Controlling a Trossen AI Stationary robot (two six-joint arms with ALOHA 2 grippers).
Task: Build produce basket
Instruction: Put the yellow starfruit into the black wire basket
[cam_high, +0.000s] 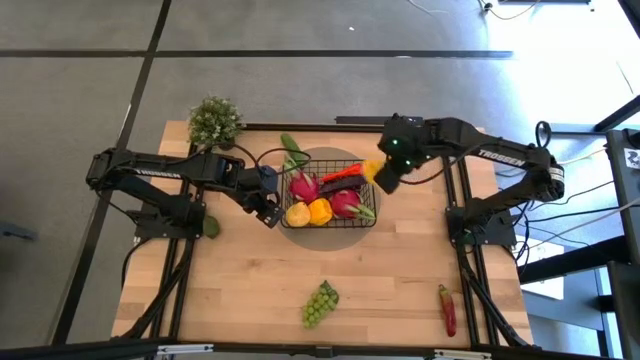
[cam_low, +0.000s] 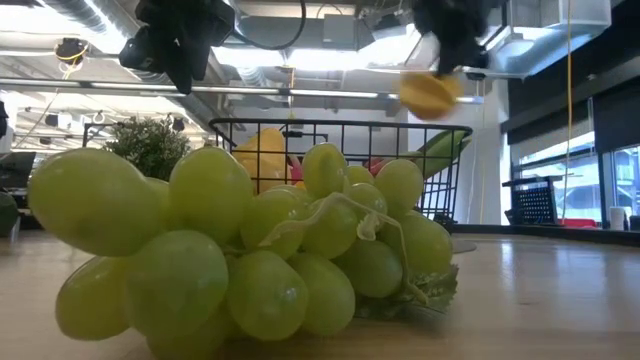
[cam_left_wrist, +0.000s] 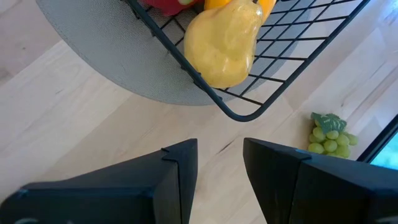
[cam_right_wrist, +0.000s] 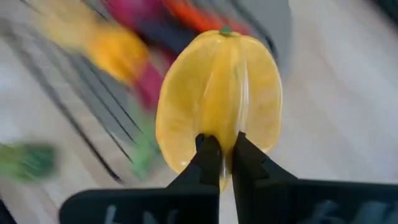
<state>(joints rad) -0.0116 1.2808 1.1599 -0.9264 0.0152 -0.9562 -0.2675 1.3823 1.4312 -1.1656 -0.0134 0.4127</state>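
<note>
The wooden worktop (cam_high: 250, 290) fills the lower middle of the high view, with the two dark arms reaching in from its left and right edges. The black wire basket (cam_high: 362, 160) sits in the upper centre of the frame on a round grey mat (cam_high: 330, 238), and it holds pink dragon fruits (cam_high: 345, 203), a yellow pear-shaped fruit (cam_high: 297, 214), an orange-yellow piece (cam_high: 319, 210), a red piece and a dark purple one. The right gripper (cam_right_wrist: 226, 163) hangs over the basket's right edge, its jaws closed tight on the lower rim of a ribbed yellow fruit (cam_right_wrist: 219, 99), which the low view shows lifted clear above the basket's rim. The left gripper (cam_left_wrist: 219, 163) hovers at the basket's left near corner, its jaws partly apart with nothing between them. A bushy green plant (cam_high: 214, 120) stands at the worktop's upper left. A bunch of green grapes (cam_high: 319, 302) lies in the lower centre, well apart from the basket, and a red chili (cam_high: 448, 309) lies at the lower right.
</note>
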